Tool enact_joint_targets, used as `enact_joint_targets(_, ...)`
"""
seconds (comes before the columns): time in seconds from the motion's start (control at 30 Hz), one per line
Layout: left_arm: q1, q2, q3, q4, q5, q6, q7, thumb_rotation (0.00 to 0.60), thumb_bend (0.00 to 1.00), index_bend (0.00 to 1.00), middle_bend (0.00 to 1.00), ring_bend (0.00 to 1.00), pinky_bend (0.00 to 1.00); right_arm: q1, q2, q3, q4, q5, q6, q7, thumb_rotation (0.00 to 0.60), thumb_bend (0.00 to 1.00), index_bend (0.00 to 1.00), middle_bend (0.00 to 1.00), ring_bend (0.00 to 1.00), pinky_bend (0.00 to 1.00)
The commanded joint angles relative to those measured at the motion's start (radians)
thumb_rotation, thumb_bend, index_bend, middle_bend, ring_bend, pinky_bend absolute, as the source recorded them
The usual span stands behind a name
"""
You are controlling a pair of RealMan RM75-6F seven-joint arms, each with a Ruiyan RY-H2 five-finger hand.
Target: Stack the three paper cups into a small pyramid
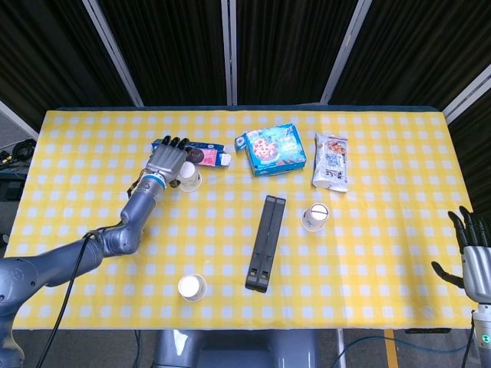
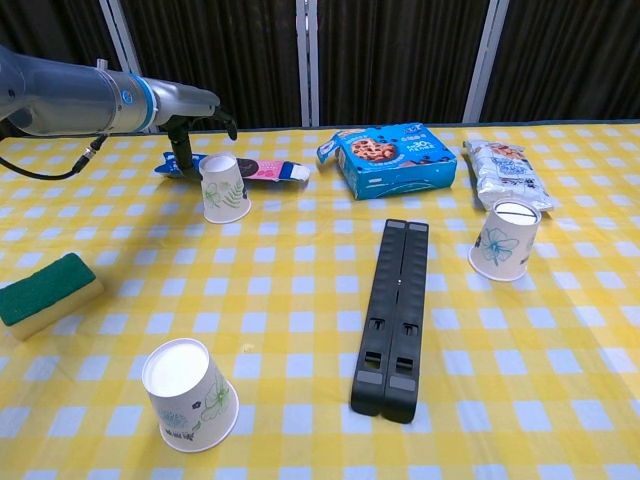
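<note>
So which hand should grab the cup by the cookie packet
Left, probably. The left hand hovers open right beside that paper cup, while the right hand hovers at the table's right edge, away from every cup.

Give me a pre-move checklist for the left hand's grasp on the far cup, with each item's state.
1. Left hand at the far paper cup: ok, it sits right beside the cup's left side.
2. Cup actually gripped: not yet; the fingers hang open next to it.
3. Far cup standing upside down, rim on the tablecloth: ok.
4. Cookie sleeve clear of the grasp: not ok, it lies directly behind the cup and hand.
5. Other two cups, near one and right one, upright on their rims and free: ok.
6. Right hand out of the way: ok, at the table's far right edge, holding nothing.
</note>
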Motion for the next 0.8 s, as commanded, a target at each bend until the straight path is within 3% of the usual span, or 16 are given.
enact_joint_targets(0.03,-0.006,-0.009,0.008,0.009,-0.009,-0.002,0.001,0.600,0.29,0.17,0.00,0.00,0.00,0.000,0.000,-0.001,-0.001,-0.003,0.000,0.000,0.600,0.06,0.11,0.00,0.00,0.00)
enact_joint_targets(0.13,-0.012,-0.023,0.020,0.025,-0.018,-0.002,0.003,0.600,0.30,0.21,0.00,0.00,0.00,0.001,0.000,-0.002,-0.001,-0.006,-0.001,0.002,0.600,0.06,0.11,0.00,0.00,0.00)
enact_joint_targets(0.37,-0.021,-0.047,0.040,0.059,-0.038,-0.013,-0.005,0.600,0.33,0.44,0.00,0.00,0.00,-0.002,-0.002,0.003,-0.002,0.000,0.008,-0.008,0.600,0.06,0.11,0.00,0.00,0.00)
enact_joint_targets(0.63,0.002,-0.018,0.003,0.021,0.014,0.032,-0.078,0.600,0.33,0.47,0.00,0.00,0.00,-0.002,-0.005,0.002,-0.002,0.000,0.005,-0.011,0.600,0.06,0.12,0.00,0.00,0.00)
enact_joint_targets(0.8,0.024,0.052,-0.018,-0.093,0.090,0.075,-0.123,0.600,0.33,0.45,0.00,0.00,0.00,-0.004,-0.005,0.000,-0.008,-0.011,0.016,-0.014,0.600,0.06,0.12,0.00,0.00,0.00)
